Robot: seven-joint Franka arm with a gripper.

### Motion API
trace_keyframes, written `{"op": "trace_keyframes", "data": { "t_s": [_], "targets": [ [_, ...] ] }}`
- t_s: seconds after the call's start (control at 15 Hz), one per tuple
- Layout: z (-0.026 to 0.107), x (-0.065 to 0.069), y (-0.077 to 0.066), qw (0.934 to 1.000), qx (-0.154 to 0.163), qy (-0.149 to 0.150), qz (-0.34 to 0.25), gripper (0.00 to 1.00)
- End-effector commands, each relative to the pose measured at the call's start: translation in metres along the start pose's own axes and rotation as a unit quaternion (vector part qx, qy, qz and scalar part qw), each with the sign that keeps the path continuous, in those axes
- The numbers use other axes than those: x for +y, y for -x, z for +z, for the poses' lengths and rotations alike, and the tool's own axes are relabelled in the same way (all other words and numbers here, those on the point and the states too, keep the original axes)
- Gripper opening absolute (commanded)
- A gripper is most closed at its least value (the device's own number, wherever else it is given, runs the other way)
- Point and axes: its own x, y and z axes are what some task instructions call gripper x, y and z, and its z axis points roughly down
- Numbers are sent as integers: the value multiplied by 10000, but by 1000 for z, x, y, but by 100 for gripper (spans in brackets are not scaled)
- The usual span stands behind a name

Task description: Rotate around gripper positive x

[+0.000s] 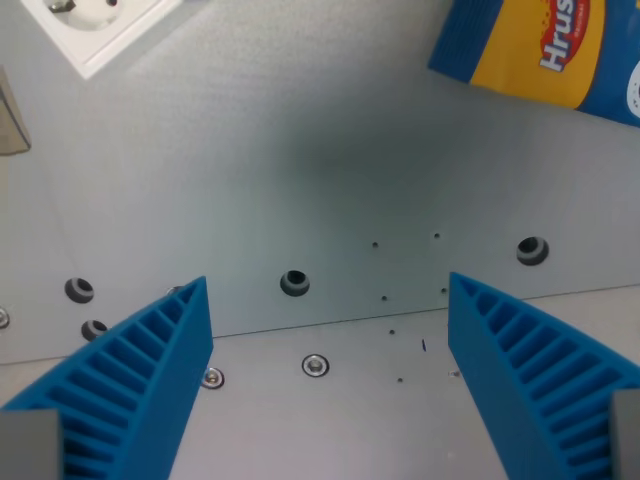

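Note:
My gripper [328,300] stands open over a grey metal plate [330,170], with nothing between its two blue ribbed fingers [150,370]. One finger rises from the wrist view's lower left, the other from the lower right. The plate below the gap shows round holes and screw heads [315,365].
A white socket box [95,25] sits at the top left corner. A blue and yellow package [540,50] lies at the top right. A seam [330,322] runs across the plate just beyond the fingertips. A beige object pokes in at the left edge [10,120].

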Motion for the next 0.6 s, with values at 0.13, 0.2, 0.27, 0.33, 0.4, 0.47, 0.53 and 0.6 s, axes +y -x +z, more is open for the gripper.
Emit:
{"op": "trace_keyframes", "data": {
  "t_s": [0.13,0.2,0.27,0.33,0.4,0.47,0.53,0.6],
  "targets": [
    [-2,5,0,9942,54,-1074,-82,100],
    [-2,5,0,9934,53,-1140,-82,100],
    [-2,5,0,9926,53,-1206,-82,100],
    [-2,5,0,9918,52,-1272,-83,100],
    [-2,5,0,9910,52,-1338,-83,100],
    [-2,5,0,9900,51,-1405,-83,100],
    [-2,5,0,9891,51,-1470,-84,100],
    [-2,5,0,9881,50,-1536,-84,100]
  ]
}}
